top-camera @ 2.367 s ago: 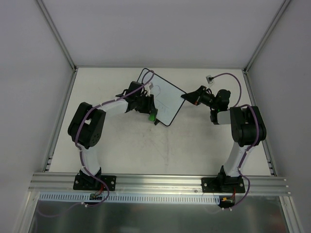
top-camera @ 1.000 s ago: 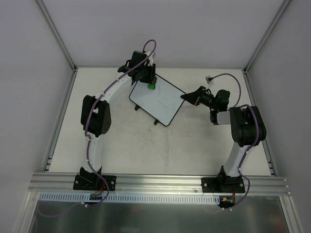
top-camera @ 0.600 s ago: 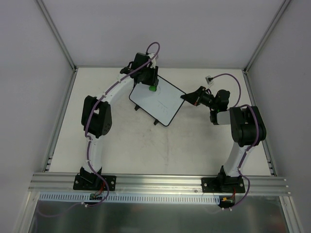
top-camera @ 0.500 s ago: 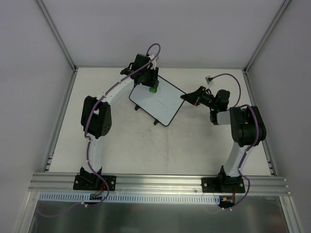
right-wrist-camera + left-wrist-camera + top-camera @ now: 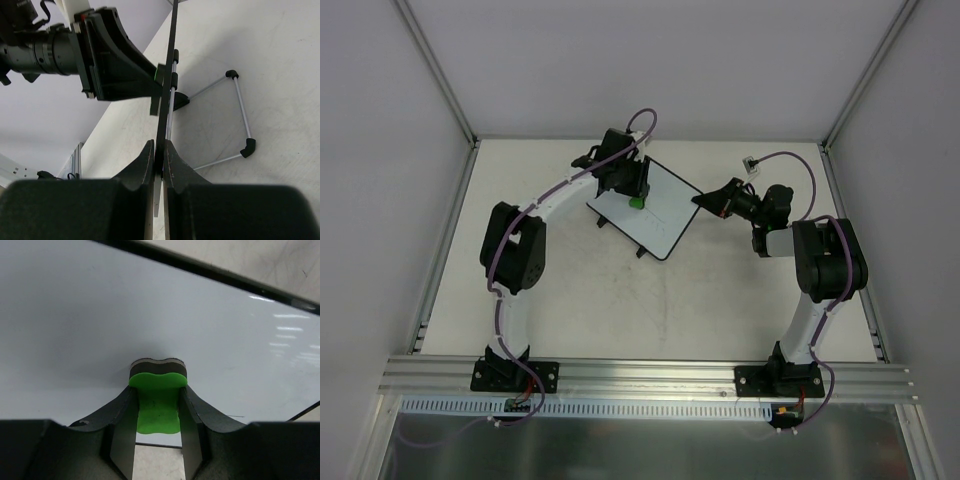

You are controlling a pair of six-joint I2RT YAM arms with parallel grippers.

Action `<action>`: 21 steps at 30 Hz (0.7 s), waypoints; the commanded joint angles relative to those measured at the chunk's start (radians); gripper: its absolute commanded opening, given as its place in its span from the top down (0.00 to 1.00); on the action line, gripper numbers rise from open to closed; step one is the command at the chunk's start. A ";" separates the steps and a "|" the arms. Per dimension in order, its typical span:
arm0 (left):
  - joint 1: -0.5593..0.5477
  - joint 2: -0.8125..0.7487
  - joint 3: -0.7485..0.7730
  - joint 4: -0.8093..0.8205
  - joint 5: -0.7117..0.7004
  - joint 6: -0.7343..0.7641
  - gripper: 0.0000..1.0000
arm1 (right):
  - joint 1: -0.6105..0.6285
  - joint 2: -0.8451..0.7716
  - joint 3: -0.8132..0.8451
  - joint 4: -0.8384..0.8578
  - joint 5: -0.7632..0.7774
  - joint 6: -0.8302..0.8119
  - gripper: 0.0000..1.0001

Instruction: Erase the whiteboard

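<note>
Top external view is showing the flat white rectangular whiteboard with a thin black frame point(image 5: 663, 216) sitting near the far middle of the pale table point(image 5: 620, 300), turned diagonally and propped at a tilt. The left tool point(image 5: 158, 390) is clamping a small green eraser block with a dark felt face point(image 5: 158, 410) and is pressing that felt flat against the whiteboard's middle. The right tool point(image 5: 159, 147) is closing on the whiteboard's right edge, jaws pinching the black frame and steadying it. Judging the step as mid-wipe: the left wrist view is showing mostly clean white around the eraser, with only a thin dark stroke low on the right, and the top view is hinting at faint marks just right of the eraser, too small to read. Doing it well is probably meaning keeping the felt flat, pushing lightly and evenly, and sweeping in overlapping passes toward the right tool, since hard pressure is likely tipping or sliding a propped board. The right wrist view is showing the thin metal wire stand with black end caps point(image 5: 235, 115) lying on the table behind the whiteboard, so backward support is looking slim. Room: the eraser is working near the top left frame edge and could be slipping off it; open table is lying nearer the arm bases, while the far grey wall panel point(image 5: 650, 70) is standing close behind the left arm.
</note>
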 commanded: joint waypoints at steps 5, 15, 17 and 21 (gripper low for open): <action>-0.047 -0.075 -0.244 0.074 0.035 -0.038 1.00 | 0.043 -0.055 0.011 0.287 -0.136 -0.014 1.00; -0.050 -0.096 -0.389 0.150 0.042 -0.071 1.00 | 0.045 -0.060 0.007 0.288 -0.135 -0.014 1.00; -0.053 -0.099 -0.395 0.153 0.044 -0.073 1.00 | 0.043 -0.060 0.008 0.288 -0.136 -0.014 1.00; -0.061 -0.102 -0.393 0.156 0.044 -0.073 1.00 | 0.045 -0.061 0.007 0.288 -0.135 -0.013 1.00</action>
